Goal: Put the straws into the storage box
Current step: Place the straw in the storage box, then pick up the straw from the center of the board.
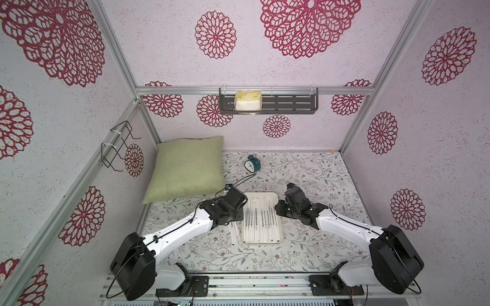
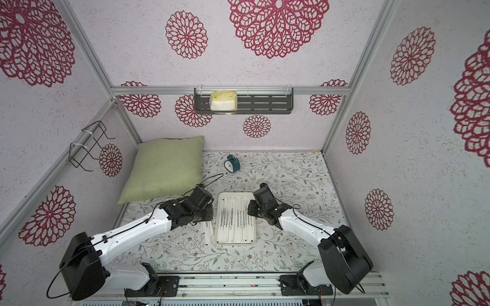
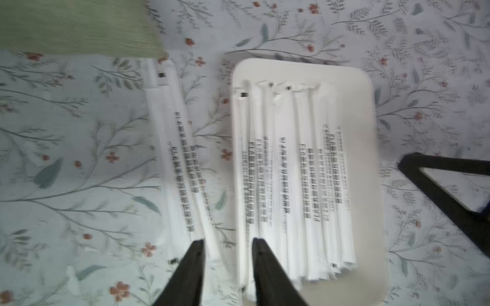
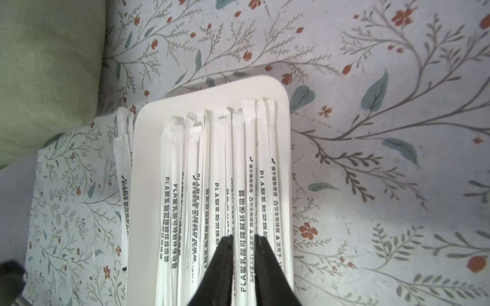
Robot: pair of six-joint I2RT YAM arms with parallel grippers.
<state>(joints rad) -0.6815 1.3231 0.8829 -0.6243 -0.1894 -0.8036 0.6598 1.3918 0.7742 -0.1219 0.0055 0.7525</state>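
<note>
The storage box (image 1: 262, 242) is a shallow white tray in the middle of the floral table, seen in both top views. Many white wrapped straws (image 1: 261, 220) lie lengthwise in the storage box (image 4: 145, 185). A few more straws (image 3: 175, 159) lie on the cloth just outside its left rim. My left gripper (image 3: 228, 241) is open over that rim, with nothing between its fingers. My right gripper (image 4: 244, 235) hovers over the straws (image 4: 220, 172) at the box's right side. Its jaws stand a narrow gap apart and pinch nothing that I can see.
A green pillow (image 1: 185, 169) fills the back left and comes close to the loose straws. A small teal alarm clock (image 1: 252, 164) stands behind the box. On the back wall hangs a dark slotted shelf (image 1: 291, 103), and a wire rack (image 1: 116, 145) hangs on the left wall.
</note>
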